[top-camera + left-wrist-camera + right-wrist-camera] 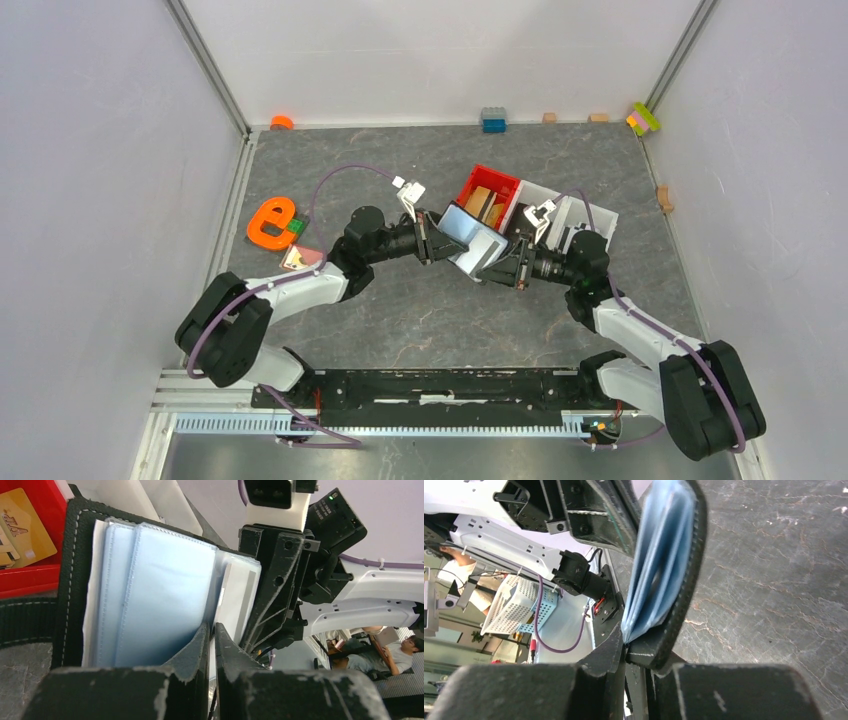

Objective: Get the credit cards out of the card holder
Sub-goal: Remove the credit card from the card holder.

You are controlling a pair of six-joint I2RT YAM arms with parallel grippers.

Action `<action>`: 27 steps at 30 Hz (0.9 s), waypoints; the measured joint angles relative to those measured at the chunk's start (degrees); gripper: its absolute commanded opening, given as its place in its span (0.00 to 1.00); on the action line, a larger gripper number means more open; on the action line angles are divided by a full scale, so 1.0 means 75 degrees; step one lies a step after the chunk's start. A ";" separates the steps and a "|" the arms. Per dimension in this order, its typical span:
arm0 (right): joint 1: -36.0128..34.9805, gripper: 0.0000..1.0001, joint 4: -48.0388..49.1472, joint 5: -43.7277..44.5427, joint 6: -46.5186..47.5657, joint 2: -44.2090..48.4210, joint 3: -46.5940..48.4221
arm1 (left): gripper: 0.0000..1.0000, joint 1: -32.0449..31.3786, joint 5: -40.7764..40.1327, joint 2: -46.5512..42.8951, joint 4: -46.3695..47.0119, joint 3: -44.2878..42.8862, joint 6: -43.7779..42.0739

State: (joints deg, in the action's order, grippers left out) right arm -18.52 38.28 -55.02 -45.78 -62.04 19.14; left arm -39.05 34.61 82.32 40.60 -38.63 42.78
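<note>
- Top external view: open wallet held up over the table.
- Left gripper: jaws almost together, nipping the wallet's pale inner sleeve.
- Right gripper: jaws clamp its black cover.

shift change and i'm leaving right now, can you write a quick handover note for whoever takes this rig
left gripper: shut on a pale blue inner sleeve of the card holder, which is held open between the two arms.
right gripper: shut on the holder's black cover edge.
Cards: a pinkish-copper card lies on the table beside the left arm. A greyish-white card sits tucked in the holder on the right gripper's side.
Done: apparently several cards out, in the red bin.
Left: pull the greyish-white card and check the other sleeves. Whether they hold more cannot be told.
</note>
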 measured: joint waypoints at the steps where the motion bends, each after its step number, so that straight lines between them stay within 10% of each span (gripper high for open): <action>1: 0.0029 0.08 -0.0047 0.0026 0.0009 0.0000 -0.0006 | 0.10 0.0000 0.0006 -0.0003 0.0003 0.0000 0.0000; 15: 0.0283 0.00 -0.0137 0.0131 0.0085 -0.0076 -0.0041 | 0.21 -0.0134 0.0262 -0.0597 -0.0434 0.0000 -0.0026; 27: 0.0303 0.01 0.0367 -0.0128 -0.0184 -0.0076 -0.0073 | 0.12 -0.0163 0.0667 -0.0309 -0.0396 -0.0143 -0.0003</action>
State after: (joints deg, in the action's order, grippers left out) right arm -16.25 41.04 -55.99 -47.16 -62.61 18.59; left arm -40.27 39.62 80.01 37.63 -39.70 42.76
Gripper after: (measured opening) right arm 0.061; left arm 0.187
